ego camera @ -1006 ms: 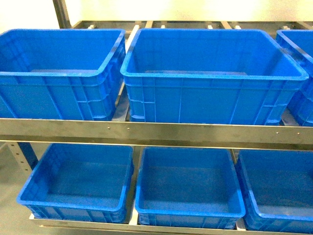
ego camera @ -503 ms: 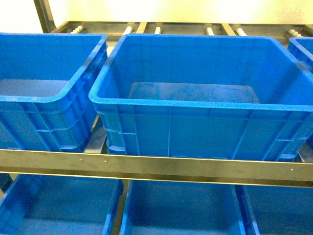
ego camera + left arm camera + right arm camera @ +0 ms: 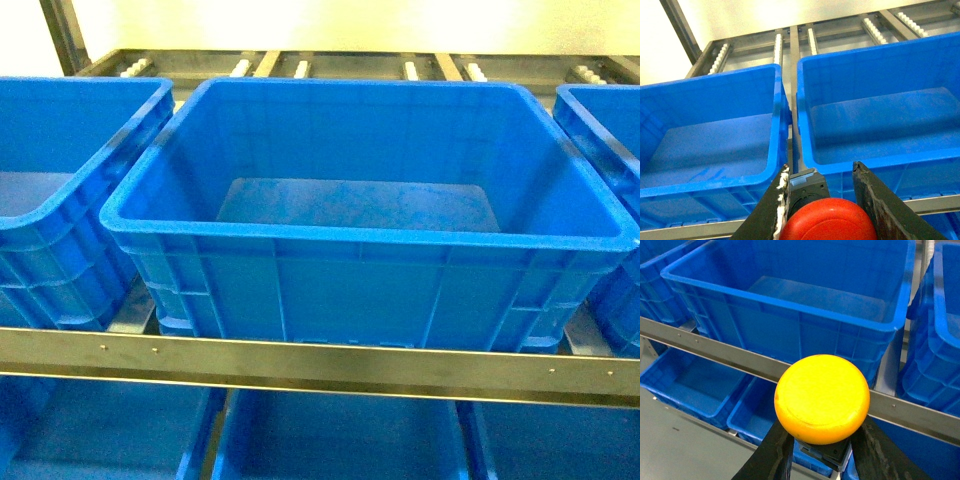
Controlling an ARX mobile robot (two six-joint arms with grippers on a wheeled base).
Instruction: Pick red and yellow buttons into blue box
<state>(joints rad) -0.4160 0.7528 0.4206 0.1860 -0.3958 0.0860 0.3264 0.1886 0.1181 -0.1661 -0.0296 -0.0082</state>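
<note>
The blue box is a deep crate on the upper shelf, filling the middle of the head view, and nothing shows on its floor. Neither gripper appears in the head view. In the left wrist view my left gripper is shut on the red button, whose black switch block sits between the fingers. It hangs before the shelf rail, just left of the blue box's near corner. In the right wrist view my right gripper is shut on the yellow button, in front of and below the blue box's rim.
A steel shelf rail runs across in front of the crates. Similar blue crates stand to the left and right. More crates sit on the lower shelf. Roller tracks lie behind.
The head view has closed in and risen. The middle crate now looks larger and its floor is visible. The lower-shelf crates have slid almost out of the bottom.
</note>
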